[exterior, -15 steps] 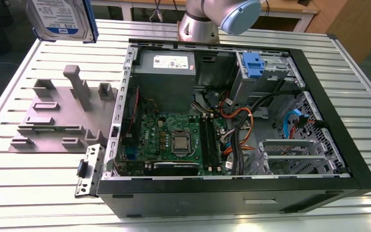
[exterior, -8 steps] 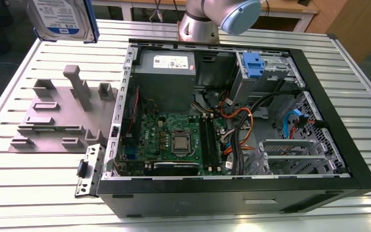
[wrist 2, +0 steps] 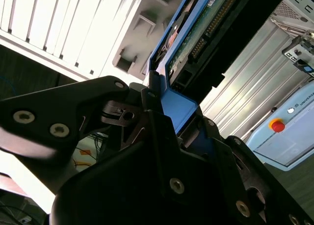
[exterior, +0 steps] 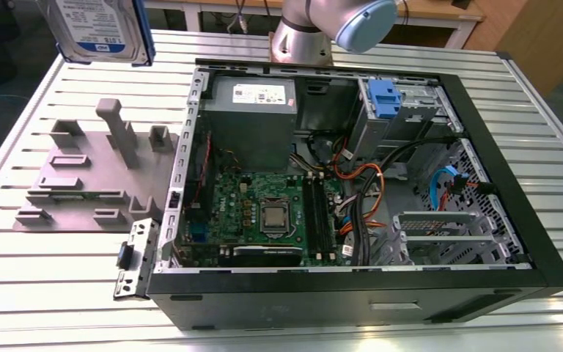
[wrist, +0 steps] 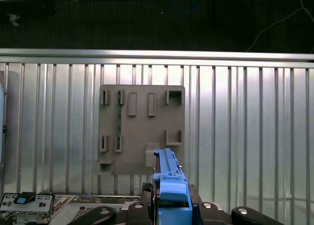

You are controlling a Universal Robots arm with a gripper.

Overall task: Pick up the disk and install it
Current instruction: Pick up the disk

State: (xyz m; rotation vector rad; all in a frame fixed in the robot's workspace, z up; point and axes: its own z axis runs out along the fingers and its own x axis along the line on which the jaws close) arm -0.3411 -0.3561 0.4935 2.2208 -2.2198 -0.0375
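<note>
Where the disk (exterior: 100,29) hangs: in the air well clear of the table, at the top of the exterior view's left, upright with its label face towards that camera; it is outside the case, not yet installed
Gripper (wrist 2: 177,112): black, jaws clamped on the disk's blue end tab in the second wrist view, black metal close on both sides of the plastic
Disk label: white sheet with a blue band across its lower part and small dark print, too fine to make out
Disk rails: blue plastic down the side edge in the exterior view; in the first wrist view the blue tab and rail run edge-on away from the jaws
Disk underside: green circuit board and a row of connector pins in the second wrist view
Table (exterior: 56,293): slatted silver metal, carrying the case and the fixture plate
Fixture plate (exterior: 76,187): flat grey block with upright pegs and slots, just beside the case on the exterior view's left; a thin green strip sits in one slot; in the first wrist view it lies below the held disk
Computer case (exterior: 311,301): black, on its side, open on top
Inside the case: green motherboard (exterior: 262,213), grey power-supply box (exterior: 252,121) at the far end, blue caddy (exterior: 384,99) in the far bay at the exterior view's right, orange cables (exterior: 360,176), a blue cable (exterior: 445,183)
Power-supply label (exterior: 262,94): white, its print unreadable
Arm (exterior: 306,37): silver column behind the case, pale blue joint cap
Red button (wrist 2: 277,125): on a pale box beyond the table; the writing near it cannot be made out
</note>
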